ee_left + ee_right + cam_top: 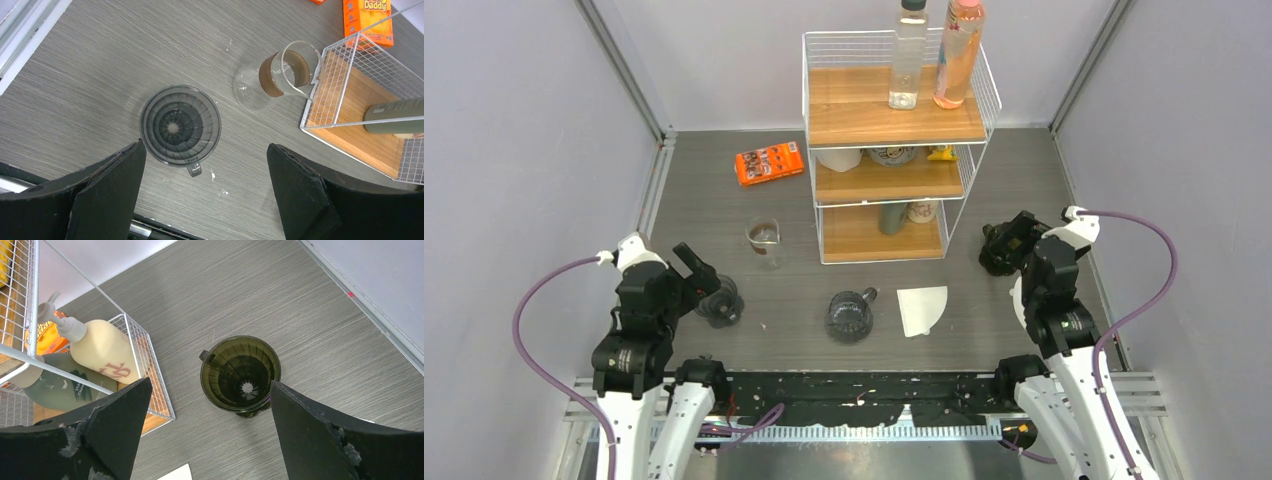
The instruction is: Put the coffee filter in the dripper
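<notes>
Paper coffee filter (921, 308), white and fan-shaped, lies flat on the grey wood-grain surface (724, 200), just right of the dark glass dripper (850, 315) at centre, and nothing is touching it. The left gripper (205, 148) hangs spread wide and empty over a ribbed grey dripper (180, 125). The right gripper (211, 384), equally agape, holds nothing above an olive-tinted dripper (240, 374). On the orange box (367, 17), "Daddy" reads clearly.
</notes>
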